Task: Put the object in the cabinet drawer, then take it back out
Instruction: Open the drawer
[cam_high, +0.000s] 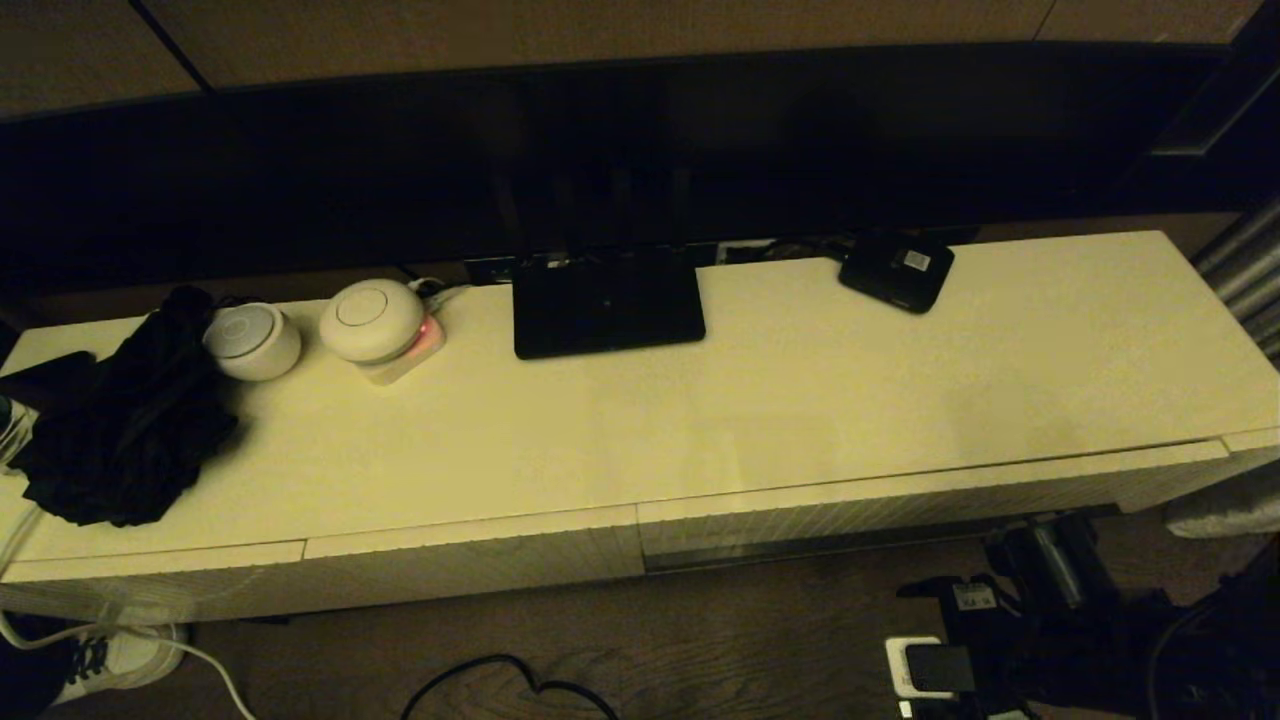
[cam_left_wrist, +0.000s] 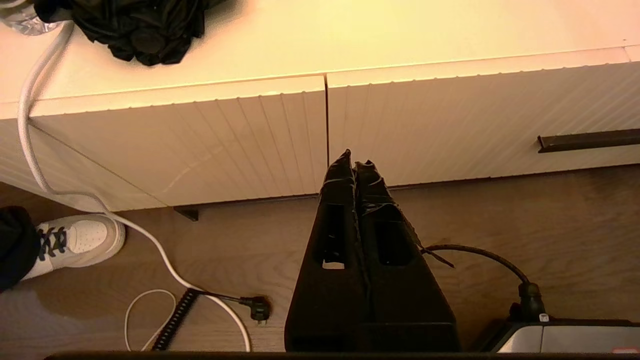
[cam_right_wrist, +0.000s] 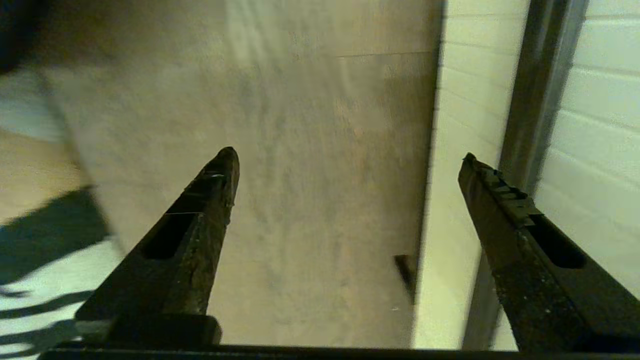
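Drawer (cam_high: 880, 515) on the right looks shut; right gripper (cam_right_wrist: 350, 160), jaws wide and empty, should hook its dark slot squarely.

Right gripper (cam_right_wrist: 347, 155): fingers spread, bare wooden floor (cam_right_wrist: 310, 175) between and ahead of them; the cabinet drawer (cam_right_wrist: 595, 125), ribbed front, close beside one finger. Left gripper (cam_left_wrist: 356, 162): fingers together, tips near the narrower drawer front (cam_left_wrist: 210, 145); floor below carries a white cable (cam_left_wrist: 150, 240).
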